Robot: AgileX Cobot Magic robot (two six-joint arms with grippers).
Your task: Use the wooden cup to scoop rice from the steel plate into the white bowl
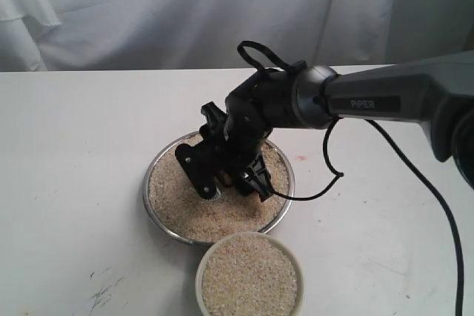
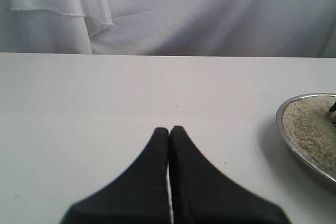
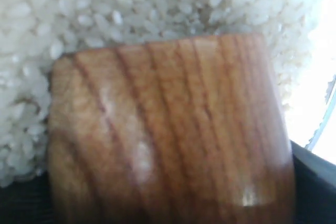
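2 claws matter here, but only 1 is at work: the right claw [image 1: 228,177] reaches across onto the wide, shallow round steel plate [image 1: 146,192] and grips the small glossy orange-brown wooden cup [image 3: 168,129], its jaws standing wide around the cup's sides. The cup is low in the loose off-white rice [image 1: 189,212] near the plate's middle. In the right wrist view its grained flank fills the picture, with grains heaped against its far edge, so its long axis seems to point away from the claw and down into the rice; the mouth and the dark inside are hidden, and I cannot tell how much it has taken up. The small round white bowl [image 1: 200,268] with the thick rim stands on the white bench [image 1: 74,146] just beside the plate's rim, on the side nearer the exterior camera, so the coming carry is a short one towards that side, and the cup will have to be turned mouth-up before it clears the rim. The bowl already looks filled close to its brim, so a full pour could spill. The left claw [image 2: 169,129] is closed, fingers touching, holding nothing, well above bare bench with the plate off to its side; the right arm is plainly the nearer.
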